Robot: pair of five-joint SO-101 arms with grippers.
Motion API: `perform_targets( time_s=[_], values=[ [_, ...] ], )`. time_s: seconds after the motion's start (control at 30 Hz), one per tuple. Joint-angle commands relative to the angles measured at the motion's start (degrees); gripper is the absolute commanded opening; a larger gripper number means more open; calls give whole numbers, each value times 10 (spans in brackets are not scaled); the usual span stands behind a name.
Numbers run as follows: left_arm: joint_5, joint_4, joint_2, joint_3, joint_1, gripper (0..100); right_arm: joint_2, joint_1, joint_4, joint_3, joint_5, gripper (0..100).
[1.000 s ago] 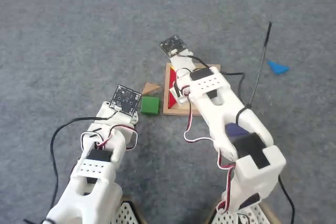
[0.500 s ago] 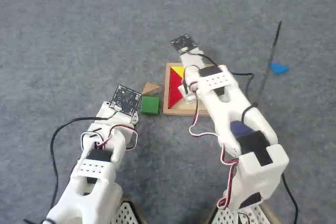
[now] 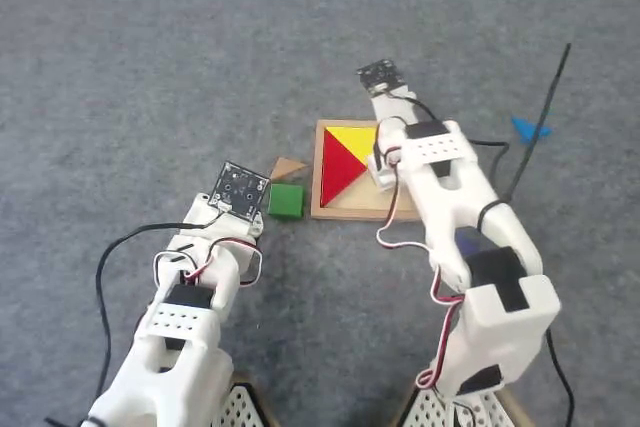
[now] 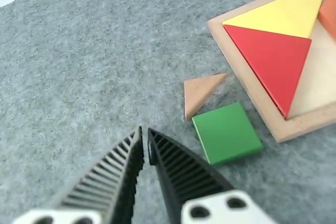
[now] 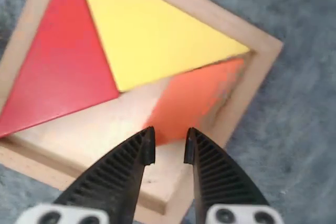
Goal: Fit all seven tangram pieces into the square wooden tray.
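Right wrist view had the square wooden tray (image 5: 251, 85) right under the camera, and three pieces lay in it: the yellow triangle (image 5: 152, 35) along one wall, the red triangle (image 5: 58, 72) edge to edge beside it, and an orange piece (image 5: 194, 98) tucked against the yellow one and the tray's wall. Over the orange piece's edge hung the right gripper (image 5: 169, 145), jaws a narrow gap apart and holding the piece's end. Just outside the tray on the grey mat (image 3: 150, 77) sat the green square (image 4: 227, 132), with the small tan triangle (image 4: 199, 92) at its corner. The blue piece (image 3: 528, 128) lay well apart, on the right arm's side. Near the green square, the left gripper (image 4: 144, 132) had its jaws all but together, empty. To my eye this was the seating of the orange piece, and it called for care: let go, then go straight up, jaws clear of the piece so it isn't dragged, and check it lies flat against the wall before fetching another.
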Motion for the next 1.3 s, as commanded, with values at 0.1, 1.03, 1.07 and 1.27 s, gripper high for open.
perform_targets(
  time_s=[0.1,1.03,1.07,1.27],
  values=[
    [-11,-18,-11,-3,2,14,-3,29,-23,-33,11,120],
    [-11,-18,-11,-3,2,14,25,-22,-38,-35,10,120],
    [-11,-18,-11,-3,2,14,26,-14,-38,-40,11,120],
    [-11,-18,-11,-3,2,14,31,17,-38,-69,11,120]
  ],
)
